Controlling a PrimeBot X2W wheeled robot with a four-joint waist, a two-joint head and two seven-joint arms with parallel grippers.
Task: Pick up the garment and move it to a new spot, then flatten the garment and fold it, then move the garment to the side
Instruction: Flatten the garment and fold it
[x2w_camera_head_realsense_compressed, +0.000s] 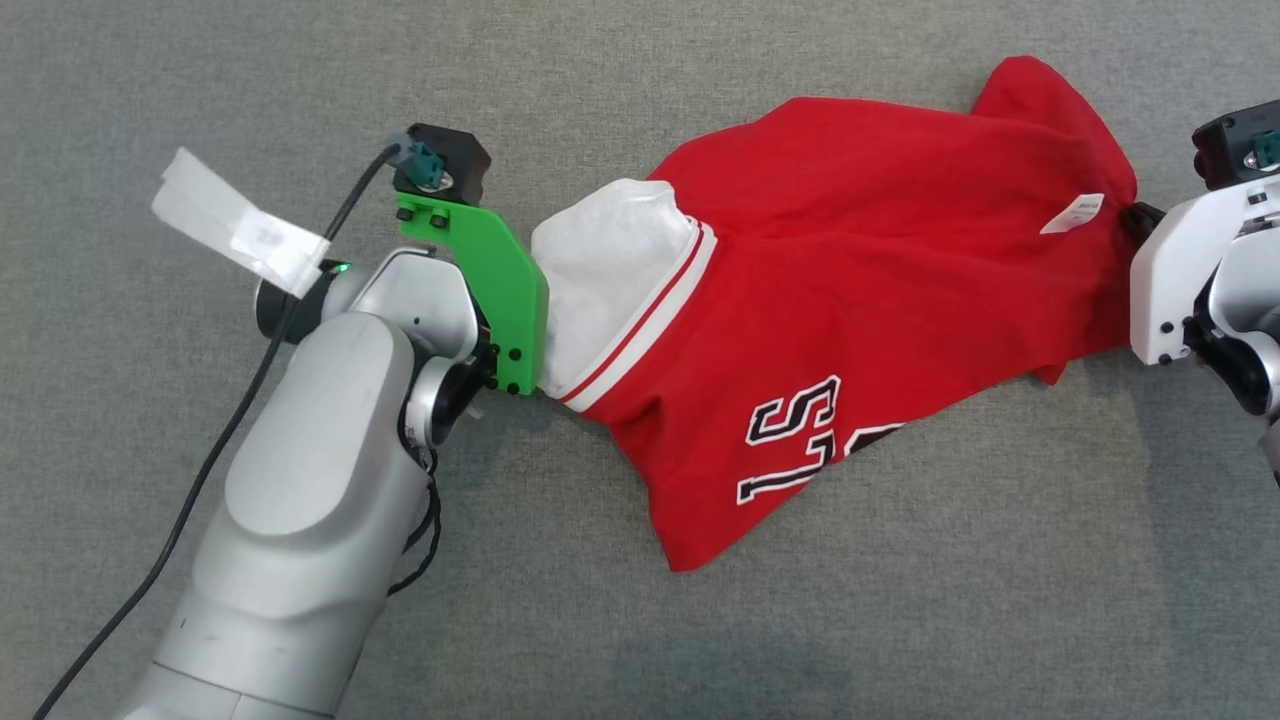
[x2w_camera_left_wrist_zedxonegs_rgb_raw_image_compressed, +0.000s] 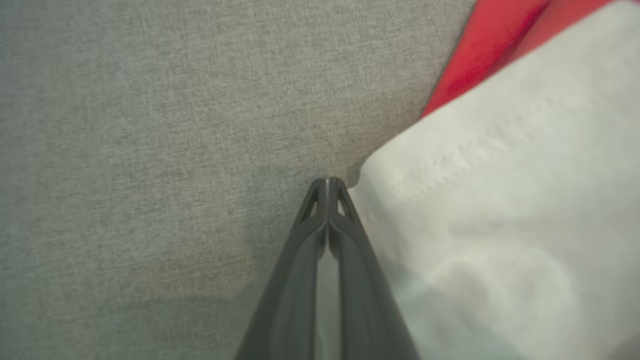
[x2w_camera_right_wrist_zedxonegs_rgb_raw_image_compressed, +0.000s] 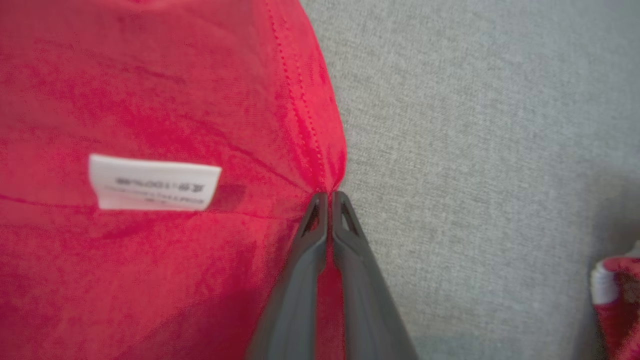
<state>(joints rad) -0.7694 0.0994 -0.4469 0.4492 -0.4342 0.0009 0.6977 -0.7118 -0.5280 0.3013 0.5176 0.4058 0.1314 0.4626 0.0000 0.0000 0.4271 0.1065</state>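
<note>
The garment (x2w_camera_head_realsense_compressed: 850, 300), a red jersey, spans from one pair of jaws to the other above the grey surface (x2w_camera_head_realsense_compressed: 700, 640). The head view alone shows this span and the lettering (x2w_camera_head_realsense_compressed: 800, 440).

Left gripper (x2w_camera_left_wrist_zedxonegs_rgb_raw_image_compressed: 327, 182): jaws closed, with pale cloth in the slit between them. The white sleeve (x2w_camera_left_wrist_zedxonegs_rgb_raw_image_compressed: 500, 200) lies against their right side.

Right gripper (x2w_camera_right_wrist_zedxonegs_rgb_raw_image_compressed: 327, 195): jaws clamped on the red hem, with a white label (x2w_camera_right_wrist_zedxonegs_rgb_raw_image_compressed: 152, 182) left of the tips.

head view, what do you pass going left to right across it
white tape tag → green wrist bracket → white lining → red jersey → care label at its right end → white wrist housing
</note>
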